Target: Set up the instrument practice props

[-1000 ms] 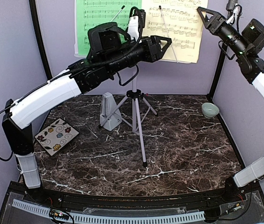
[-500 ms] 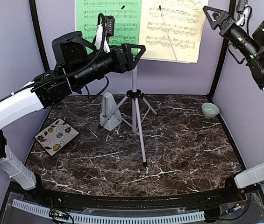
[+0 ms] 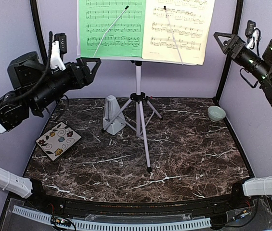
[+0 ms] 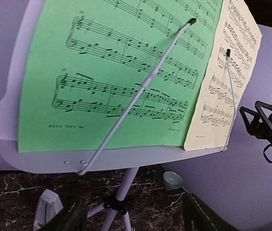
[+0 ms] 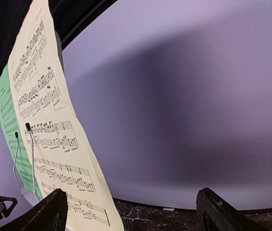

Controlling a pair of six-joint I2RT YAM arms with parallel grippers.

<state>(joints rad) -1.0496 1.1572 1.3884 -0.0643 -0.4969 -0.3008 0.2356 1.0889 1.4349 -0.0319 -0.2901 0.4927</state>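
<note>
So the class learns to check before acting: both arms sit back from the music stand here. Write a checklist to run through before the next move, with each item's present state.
1. Stand upright on the table: ok.
2. Green sheet flat on the stand's desk: ok.
3. Yellow sheet beside it on the desk: ok.
4. Metronome upright by the stand's legs: ok.
5. Left claw open, empty, clear of the stand: ok.
6. Right claw open, empty, clear of the sheets: ok.
</note>
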